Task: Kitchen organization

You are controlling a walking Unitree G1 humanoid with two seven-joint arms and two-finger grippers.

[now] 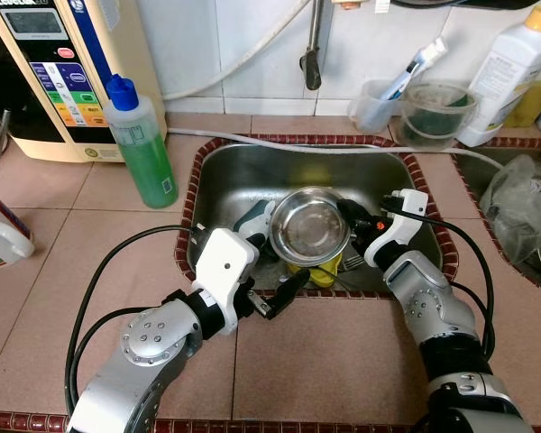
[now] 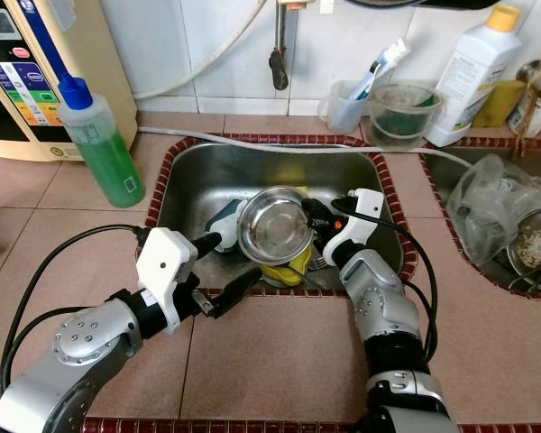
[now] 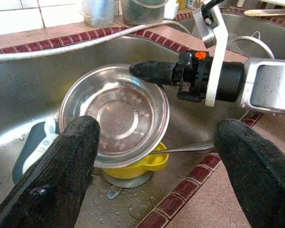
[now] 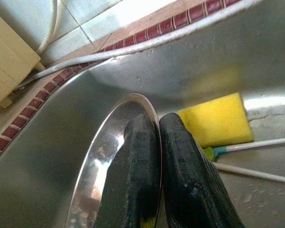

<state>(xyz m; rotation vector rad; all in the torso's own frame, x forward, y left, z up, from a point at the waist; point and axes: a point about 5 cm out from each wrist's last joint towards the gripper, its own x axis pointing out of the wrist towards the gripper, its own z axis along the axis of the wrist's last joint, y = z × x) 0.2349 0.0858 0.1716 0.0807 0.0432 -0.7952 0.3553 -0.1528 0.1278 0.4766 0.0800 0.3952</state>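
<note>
A steel bowl [image 1: 311, 225] is held up, tilted, above a yellow cup in the sink [image 1: 243, 167]. My right gripper [image 1: 345, 215] reaches in from the right and is shut on the bowl's rim; the right wrist view shows its fingers [image 4: 142, 142] pinching the thin steel edge [image 4: 109, 142]. My left gripper [image 1: 281, 260] hovers over the sink's front edge, open, with its fingers [image 3: 71, 156] spread wide toward the bowl [image 3: 114, 114] and not touching it.
A blue-and-white scrubber [image 1: 251, 221], a spoon [image 3: 180, 148] and a yellow sponge [image 4: 216, 121] lie in the sink. Green soap bottle [image 1: 142, 144] stands at left, faucet [image 1: 313, 54] behind, a white hose [image 1: 298, 147] along the back rim, cup and containers [image 1: 437, 113] at back right.
</note>
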